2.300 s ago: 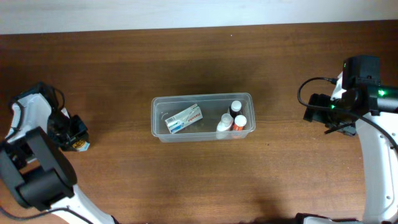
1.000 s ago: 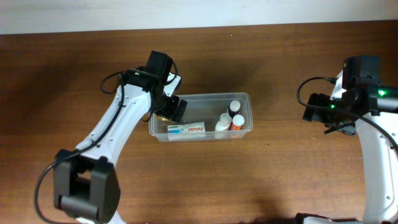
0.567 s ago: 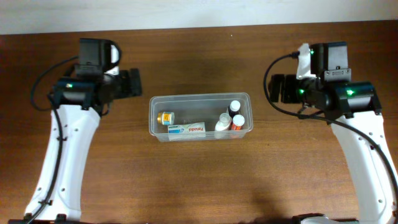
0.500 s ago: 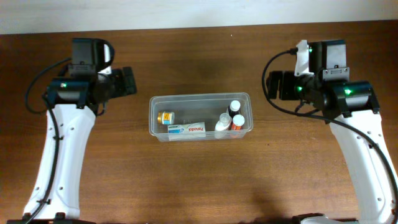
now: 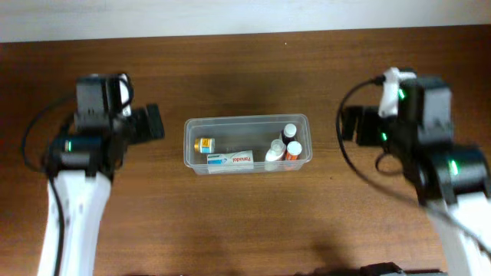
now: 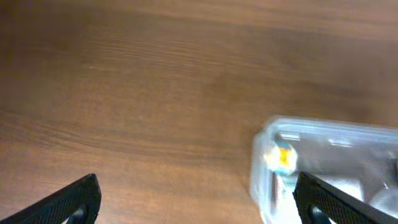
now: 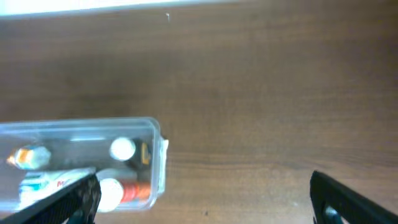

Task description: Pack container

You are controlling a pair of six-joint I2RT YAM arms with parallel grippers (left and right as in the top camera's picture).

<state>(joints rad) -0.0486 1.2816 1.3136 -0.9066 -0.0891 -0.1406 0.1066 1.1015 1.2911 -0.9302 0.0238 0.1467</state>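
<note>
We begin inside the container [image 5: 230, 119], the clear tub which stands on the wooden table [image 5: 245, 230] between the two arms. At its left end lies a small yellow bottle [image 5: 204, 143]. Just beside this bottle, along the near wall of the container, lies a white box [image 5: 229, 159] with red and blue print. At the right end of the container three bottles are close together: a white bottle [image 5: 274, 158], an orange bottle [image 5: 293, 152] with a white cap, and a white-capped bottle [image 5: 291, 132] against the far wall.

Outside the container, to its left and apart from it, hangs the left gripper [image 5: 151, 123]. In the left wrist view its jaws are released, spread wide with nothing between them, and the container [image 6: 323, 124] is ahead of them. To the right of the container, also apart from it, hangs the right gripper [image 5: 349, 123]. Its jaws are also spread wide and empty, and the right wrist view shows the container [image 7: 81, 123] ahead.

Farthest from the container, beyond the far edge of the table, runs a pale wall [image 5: 230, 15].
</note>
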